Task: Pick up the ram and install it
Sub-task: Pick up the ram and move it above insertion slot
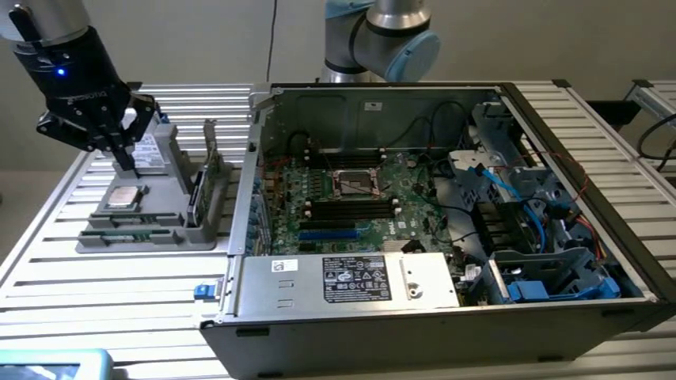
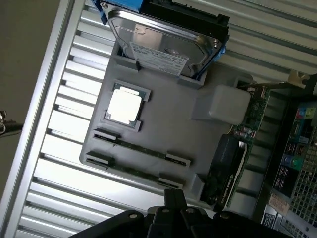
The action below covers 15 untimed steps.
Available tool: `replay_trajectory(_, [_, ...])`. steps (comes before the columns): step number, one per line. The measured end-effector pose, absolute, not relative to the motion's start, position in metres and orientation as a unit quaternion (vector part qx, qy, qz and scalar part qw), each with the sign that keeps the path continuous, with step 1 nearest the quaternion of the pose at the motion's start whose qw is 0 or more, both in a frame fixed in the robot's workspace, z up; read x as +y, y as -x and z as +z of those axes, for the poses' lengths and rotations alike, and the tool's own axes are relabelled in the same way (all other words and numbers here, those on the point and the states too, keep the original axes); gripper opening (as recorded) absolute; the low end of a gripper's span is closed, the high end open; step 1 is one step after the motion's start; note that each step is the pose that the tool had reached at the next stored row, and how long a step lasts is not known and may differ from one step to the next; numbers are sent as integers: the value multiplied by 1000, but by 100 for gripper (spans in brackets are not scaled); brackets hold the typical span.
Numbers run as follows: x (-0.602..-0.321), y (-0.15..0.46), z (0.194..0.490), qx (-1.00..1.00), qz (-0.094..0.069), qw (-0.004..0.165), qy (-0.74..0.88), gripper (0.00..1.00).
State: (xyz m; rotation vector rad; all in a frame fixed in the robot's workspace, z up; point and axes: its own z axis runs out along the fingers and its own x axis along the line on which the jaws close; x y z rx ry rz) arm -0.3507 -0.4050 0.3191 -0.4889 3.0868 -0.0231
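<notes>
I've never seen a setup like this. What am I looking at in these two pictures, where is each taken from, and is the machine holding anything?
This is a robot arm with a grasping hand at its end. The exterior view comes from a camera standing off the arm, looking over a slatted metal table. The wrist view comes from a camera on the arm itself, looking down past the hand. On the table sits an open computer case. Beside it, on the exterior view's left, is a grey tray of parts: a hard drive, a square processor chip, an upright green card, and the ram, two slim green sticks lying in their holders. The hand hangs above the tray, closed, with nothing in it that I can see.
</notes>
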Motion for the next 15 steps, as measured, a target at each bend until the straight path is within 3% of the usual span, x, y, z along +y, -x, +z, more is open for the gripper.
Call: replay_trajectory(15, [-405,351,317,957,0,10,289,11])
